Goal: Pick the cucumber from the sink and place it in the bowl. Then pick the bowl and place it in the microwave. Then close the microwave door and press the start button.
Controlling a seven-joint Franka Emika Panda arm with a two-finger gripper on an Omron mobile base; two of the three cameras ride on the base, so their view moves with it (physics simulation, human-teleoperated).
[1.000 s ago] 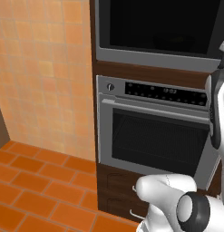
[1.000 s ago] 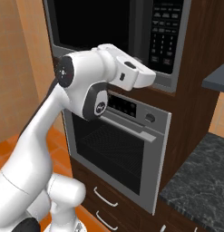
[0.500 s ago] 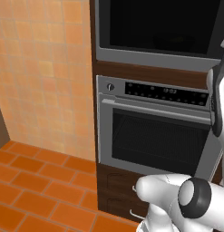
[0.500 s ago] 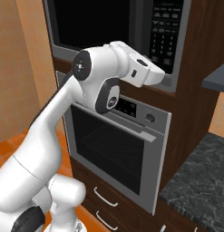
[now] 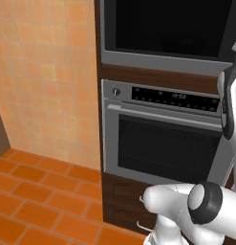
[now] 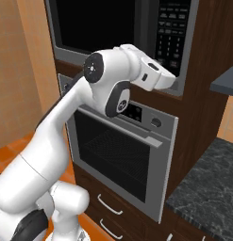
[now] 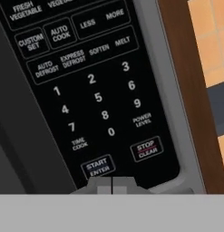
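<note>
The gripper [image 7: 112, 185], its fingertips pressed together, sits just below the START/ENTER button [image 7: 98, 166] on the microwave [image 6: 137, 42] keypad [image 7: 93, 90]. The microwave door [image 6: 92, 26] is closed, above the steel oven [image 6: 122, 162].

The steel oven [image 5: 163, 143] sits in the dark wood cabinet column [image 6: 203, 117], its door shut and its control strip [image 5: 174, 98] running above the window. Below the oven, drawers [image 6: 108, 214] with silver handles. Left of the oven, an orange tiled wall [image 5: 48, 81] over terracotta floor tiles [image 5: 38, 201]. Right of the oven, a dark speckled worktop [image 6: 207, 188].
</note>
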